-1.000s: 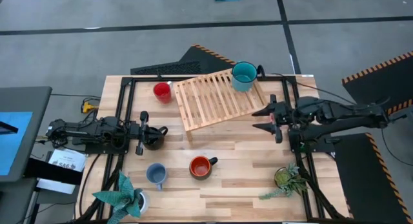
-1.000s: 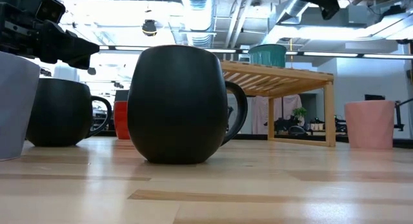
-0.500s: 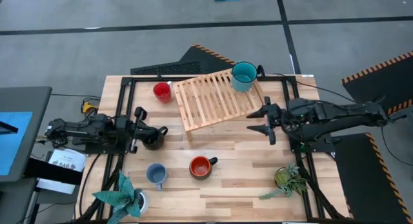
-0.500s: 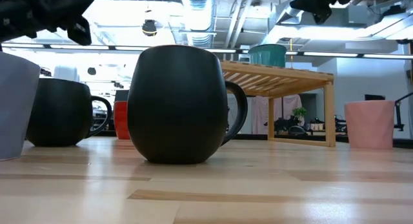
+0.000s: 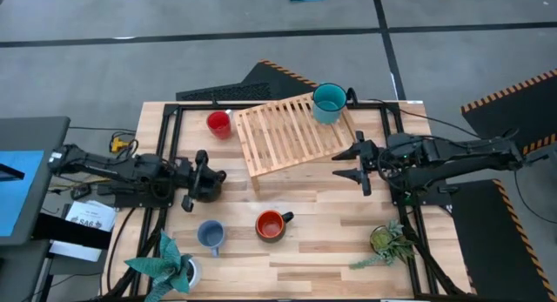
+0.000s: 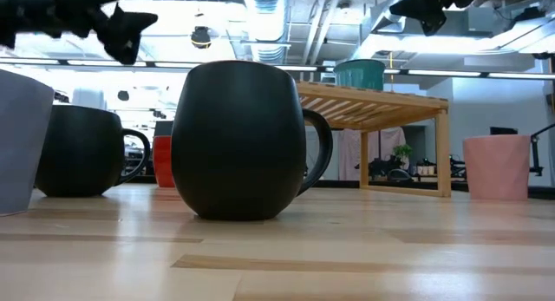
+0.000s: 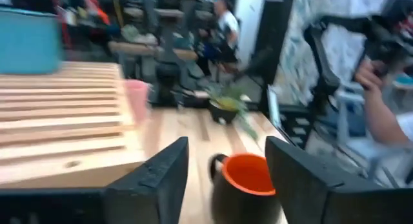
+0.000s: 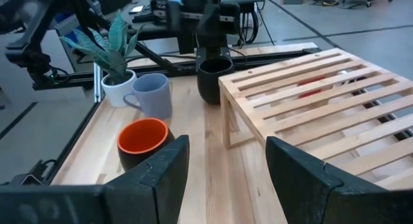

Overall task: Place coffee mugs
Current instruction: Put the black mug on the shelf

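Note:
A black mug (image 5: pixel 209 187) stands on the table's left side, and my left gripper (image 5: pixel 197 178) hovers open just above and left of it. Between its fingers the left wrist view shows a black mug with an orange inside (image 7: pixel 242 185), farther off, standing on the table (image 5: pixel 271 224). A light blue mug (image 5: pixel 210 237) stands near it. A red mug (image 5: pixel 218 124) is left of the wooden rack (image 5: pixel 287 132). A teal mug (image 5: pixel 329 102) sits on the rack's far right corner. A pink mug (image 6: pixel 496 166) shows in the low view. My right gripper (image 5: pixel 352 163) hangs open right of the rack.
Potted plants stand at the near left (image 5: pixel 170 263) and near right (image 5: pixel 387 241) corners. Black frame rails (image 5: pixel 174 137) run along the table's sides. A person's arm (image 7: pixel 387 101) shows beyond the table in the left wrist view.
My left gripper has risen from just above the black mug, drawn back toward the table's left edge, then come right again over the mug. The mug has stayed put. My right gripper has moved a little toward the table's left, nearer the rack.

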`<action>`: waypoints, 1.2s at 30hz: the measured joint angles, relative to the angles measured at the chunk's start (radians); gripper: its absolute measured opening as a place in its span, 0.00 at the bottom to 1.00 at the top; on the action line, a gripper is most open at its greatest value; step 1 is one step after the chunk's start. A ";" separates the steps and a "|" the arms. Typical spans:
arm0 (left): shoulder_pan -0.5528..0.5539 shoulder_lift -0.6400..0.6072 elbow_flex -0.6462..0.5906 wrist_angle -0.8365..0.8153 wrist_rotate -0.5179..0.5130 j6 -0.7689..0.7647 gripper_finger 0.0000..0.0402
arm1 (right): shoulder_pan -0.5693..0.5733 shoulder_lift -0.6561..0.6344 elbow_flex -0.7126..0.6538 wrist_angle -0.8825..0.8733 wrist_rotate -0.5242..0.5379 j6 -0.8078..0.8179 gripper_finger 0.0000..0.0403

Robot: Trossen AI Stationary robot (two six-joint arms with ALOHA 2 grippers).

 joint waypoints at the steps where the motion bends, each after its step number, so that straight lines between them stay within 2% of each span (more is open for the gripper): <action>1: -0.020 0.031 0.028 -0.026 -0.001 0.006 0.50 | 0.000 0.000 0.000 -0.005 0.000 0.001 0.58; 3: -0.065 0.099 0.093 -0.096 -0.023 0.016 0.51 | 0.000 0.000 0.000 -0.008 0.000 0.001 0.58; 6: -0.134 0.192 0.207 -0.315 -0.165 -0.010 0.51 | 0.000 0.000 0.000 -0.008 0.000 0.001 0.58; 10: -0.210 0.313 0.374 -0.714 -0.422 -0.237 0.50 | 0.000 0.000 0.000 -0.013 0.000 0.001 0.58; 14: -0.259 0.426 0.486 -0.977 -0.526 -0.475 0.50 | 0.000 0.000 0.000 -0.014 0.000 0.001 0.58; 18: -0.282 0.521 0.527 -1.100 -0.537 -0.615 0.50 | 0.000 0.000 0.000 -0.015 0.000 0.002 0.58; 23: -0.271 0.602 0.577 -1.217 -0.546 -0.685 0.50 | 0.000 0.000 0.000 -0.015 0.000 0.002 0.58; 28: -0.254 0.643 0.603 -1.248 -0.544 -0.776 0.50 | 0.000 0.005 0.000 -0.016 0.000 0.002 0.58; 36: -0.253 0.685 0.603 -1.335 -0.477 -1.045 0.50 | 0.000 0.051 0.000 -0.012 0.000 0.002 0.58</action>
